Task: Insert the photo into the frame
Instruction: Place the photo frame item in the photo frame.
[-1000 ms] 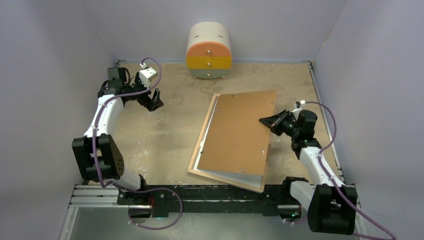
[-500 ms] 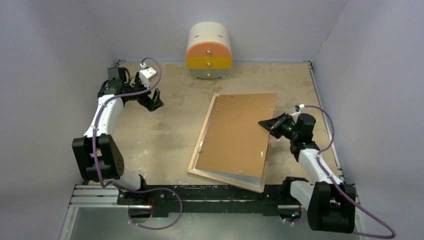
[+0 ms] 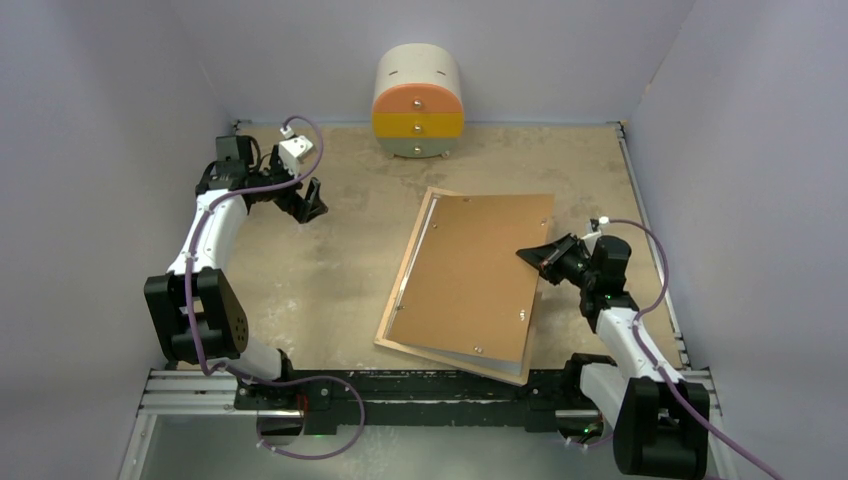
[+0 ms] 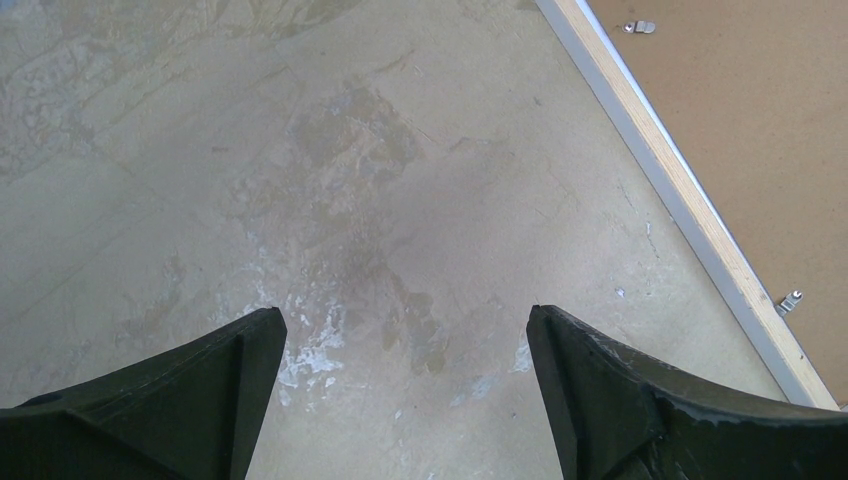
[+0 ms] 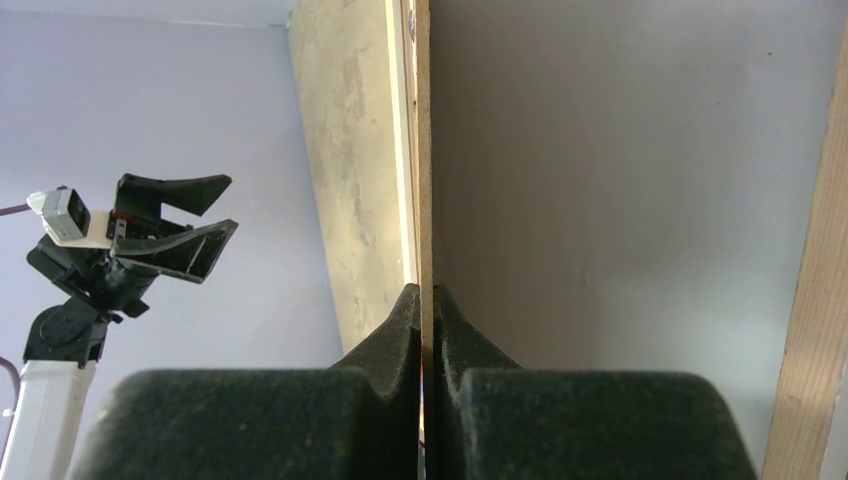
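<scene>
Top external view: from where I stand, the frame (image 3: 404,275) lies face down on the bench (image 3: 320,290), its wood-coloured rim showing along the left side. The brown backing board (image 3: 470,275) sits on it askew, not squared into the rim. The right tool (image 3: 530,252) is at the board's right edge, pinched on it. The left tool (image 3: 312,203) hangs well apart to the left over bare bench, holding nothing. I can't make out the photo. A pale strip (image 3: 460,354) peeks from under the board's near edge, but I cannot tell whether that is the print or the glass.

Left wrist view: the left tool's jaws stand wide with only bench between them. The frame's rim and part of the board, with small metal clips (image 4: 790,300), run along the right.

Right wrist view: the right tool is closed tight on the board's thin edge, which looks raised off the frame. A flat grey surface (image 5: 620,180) lies beyond it, bordered by the rim.

To my eye the job is midway at best. The back is loose, and dropping the board flat and turning the clips are both left.
</scene>
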Robot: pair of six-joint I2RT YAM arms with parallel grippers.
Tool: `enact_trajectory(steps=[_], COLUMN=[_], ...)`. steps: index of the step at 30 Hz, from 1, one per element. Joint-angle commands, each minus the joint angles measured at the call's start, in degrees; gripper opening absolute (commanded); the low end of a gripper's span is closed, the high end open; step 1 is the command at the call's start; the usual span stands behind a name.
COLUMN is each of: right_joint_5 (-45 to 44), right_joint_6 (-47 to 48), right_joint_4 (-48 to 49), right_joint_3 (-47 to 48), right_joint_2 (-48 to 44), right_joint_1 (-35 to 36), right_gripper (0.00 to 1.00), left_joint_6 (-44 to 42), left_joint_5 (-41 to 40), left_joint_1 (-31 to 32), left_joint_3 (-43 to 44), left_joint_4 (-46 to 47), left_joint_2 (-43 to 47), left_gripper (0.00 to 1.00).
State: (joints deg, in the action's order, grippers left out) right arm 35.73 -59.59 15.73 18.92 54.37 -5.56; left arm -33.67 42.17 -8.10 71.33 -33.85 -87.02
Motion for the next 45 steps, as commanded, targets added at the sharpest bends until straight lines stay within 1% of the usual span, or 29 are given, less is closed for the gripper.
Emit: enact_trajectory(steps=[1,8,16,21,25,31,34,35,38,39,41,42,43,45], right_joint_5=[2.08,-0.67,0.69,-4.52,-6.70,-7.80,-9.06,-9.80,-12.94,-13.86,-14.98,-15.58,-16.17,-17.29], right_joint_6=[-0.84,-0.83,-0.17,0.48,0.62,3.00,5.44,6.09,7.82,8.31,8.84,9.13,9.56,10.49], right_joint_4=[1.75,6.45,12.66,13.31,14.69,14.20,10.83,9.39,5.68,4.69,3.76,3.15,2.41,1.05], right_joint_3=[-1.21,-1.02,-0.62,0.58,3.15,8.86,13.14,14.24,16.90,17.38,17.83,18.24,18.63,19.44], right_joint_2=[-0.17,1.04,8.40,11.42,15.59,22.92,26.07,26.68,27.65,27.79,27.89,27.83,27.75,27.32], right_joint_1=[-0.07,-0.06,0.51,6.61,11.27,14.38,16.64,17.63,20.50,21.23,22.21,22.53,22.81,23.32], right_gripper=[0.00,0.00,0.00,0.00,0.00,0.00,0.09,0.15,0.34,0.42,0.69,0.77,0.81,0.86], left_joint_6=[-0.35,-0.26,-0.28,-0.30,-0.81,-2.26,-3.33,-3.66,-4.56,-4.76,-5.06,-5.27,-5.53,-5.76], left_joint_5=[1.77,1.94,1.94,1.69,1.33,0.70,0.06,-0.18,-0.89,-1.05,-1.21,-1.17,-0.99,-0.93], left_joint_1=[0.36,0.32,0.36,0.36,0.36,0.35,0.36,0.36,0.36,0.36,0.36,0.36,0.36,0.36], left_joint_3=[-0.98,-1.54,-1.54,-2.28,-2.50,-3.31,-4.22,-4.49,-5.16,-5.29,-5.62,-5.60,-5.48,-5.26], left_joint_4=[1.68,1.96,1.99,2.03,1.77,1.07,0.77,0.75,0.46,0.52,0.56,0.31,-0.06,-0.42], left_joint_2=[1.36,1.22,1.08,0.41,0.34,0.30,0.04,-0.17,-0.87,-1.07,-1.53,-1.69,-1.99,-2.45], left_gripper=[0.98,0.98,0.99,0.99,1.00,1.00,1.00,1.00,1.00,1.00,1.00,1.00,1.00,1.00])
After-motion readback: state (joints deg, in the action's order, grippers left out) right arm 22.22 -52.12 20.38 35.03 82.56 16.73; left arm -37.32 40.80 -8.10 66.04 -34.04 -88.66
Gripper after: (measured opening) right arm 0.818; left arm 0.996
